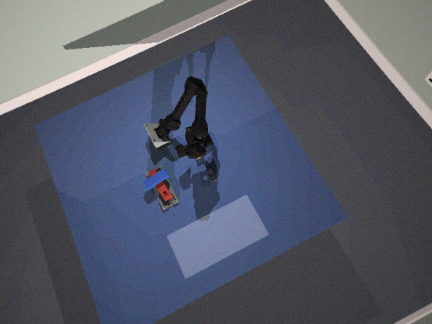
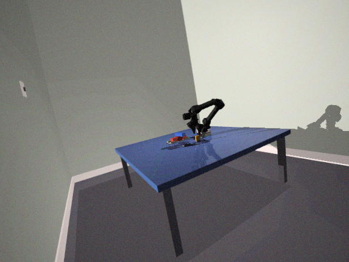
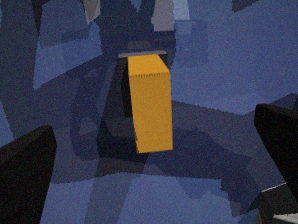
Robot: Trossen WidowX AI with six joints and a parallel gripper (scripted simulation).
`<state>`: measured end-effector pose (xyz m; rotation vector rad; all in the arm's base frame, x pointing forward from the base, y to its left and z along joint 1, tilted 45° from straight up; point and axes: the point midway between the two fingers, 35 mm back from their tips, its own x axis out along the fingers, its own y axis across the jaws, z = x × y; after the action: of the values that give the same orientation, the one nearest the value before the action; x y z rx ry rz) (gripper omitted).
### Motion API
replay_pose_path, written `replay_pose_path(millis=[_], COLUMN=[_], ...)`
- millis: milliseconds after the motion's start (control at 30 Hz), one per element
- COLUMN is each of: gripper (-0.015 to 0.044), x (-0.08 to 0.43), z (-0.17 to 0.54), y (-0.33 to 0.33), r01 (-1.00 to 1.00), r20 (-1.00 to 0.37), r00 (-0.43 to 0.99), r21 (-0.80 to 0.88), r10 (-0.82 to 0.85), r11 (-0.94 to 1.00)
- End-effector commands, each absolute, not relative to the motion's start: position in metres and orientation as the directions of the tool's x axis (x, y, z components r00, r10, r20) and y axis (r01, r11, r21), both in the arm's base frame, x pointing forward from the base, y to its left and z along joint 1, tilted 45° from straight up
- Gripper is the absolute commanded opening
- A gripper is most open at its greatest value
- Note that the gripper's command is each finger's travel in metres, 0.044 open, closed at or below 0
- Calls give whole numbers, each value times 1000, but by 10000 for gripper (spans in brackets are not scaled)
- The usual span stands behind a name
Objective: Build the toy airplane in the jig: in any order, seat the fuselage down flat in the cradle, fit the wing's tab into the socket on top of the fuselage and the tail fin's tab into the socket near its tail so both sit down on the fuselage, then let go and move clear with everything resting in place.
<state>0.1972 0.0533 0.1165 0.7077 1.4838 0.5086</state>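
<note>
The red fuselage (image 1: pixel 162 189) (image 2: pixel 175 139) lies in the grey cradle (image 1: pixel 177 200) (image 2: pixel 169 143). The blue wing (image 1: pixel 156 179) (image 2: pixel 180 134) lies crosswise on top of it; its tab is hidden, and I cannot tell how deep it sits. The dark socket opening near the fuselage's other end shows no fin in it. The orange tail fin (image 1: pixel 198 158) (image 2: pixel 197 138) (image 3: pixel 153 112) stands apart from the cradle, with a dark holder beside and behind it. My gripper (image 3: pixel 157 124) is open above the fin. The fin shows between the spread fingers in the wrist view, with nothing gripped.
A small grey holder (image 1: pixel 212 176) (image 2: pixel 185 144) stands near the fin. The arm's pale base plate (image 1: pixel 153 138) is behind the cradle. A pale rectangle (image 1: pixel 218 236) marks the blue table (image 1: pixel 291 189) (image 2: pixel 164 164). The arm's shadow falls around the fin.
</note>
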Motion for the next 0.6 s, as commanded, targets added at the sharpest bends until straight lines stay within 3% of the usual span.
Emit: replay_pose_path(millis=[0,567], gripper=[440,440], x=[197,199], z=[111,92], y=[59,78], r01=[120,120], r20=[-710,-711], r00=[43,43], r21=[702,701], r10=[702,702], r11=[702,703])
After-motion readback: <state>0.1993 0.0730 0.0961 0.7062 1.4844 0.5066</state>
